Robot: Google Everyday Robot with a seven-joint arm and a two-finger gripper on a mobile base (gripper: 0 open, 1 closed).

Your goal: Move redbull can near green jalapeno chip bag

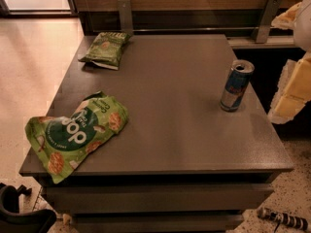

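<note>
The redbull can [236, 85] stands upright on the right of the table [170, 130], well apart from the green jalapeno chip bag [105, 48] at far left. The gripper [294, 93] is at the right edge, near the can but apart; whether it is open I cannot tell.

The redbull can [236, 85] stands upright near the right edge of the grey desk [170, 130]. The green jalapeno chip bag [104, 48] lies flat at the far left corner, well apart from it. A larger bright green bag [77, 132] lies near left. The gripper [291, 67] hangs beyond the desk's right edge, clear of the can.
</note>
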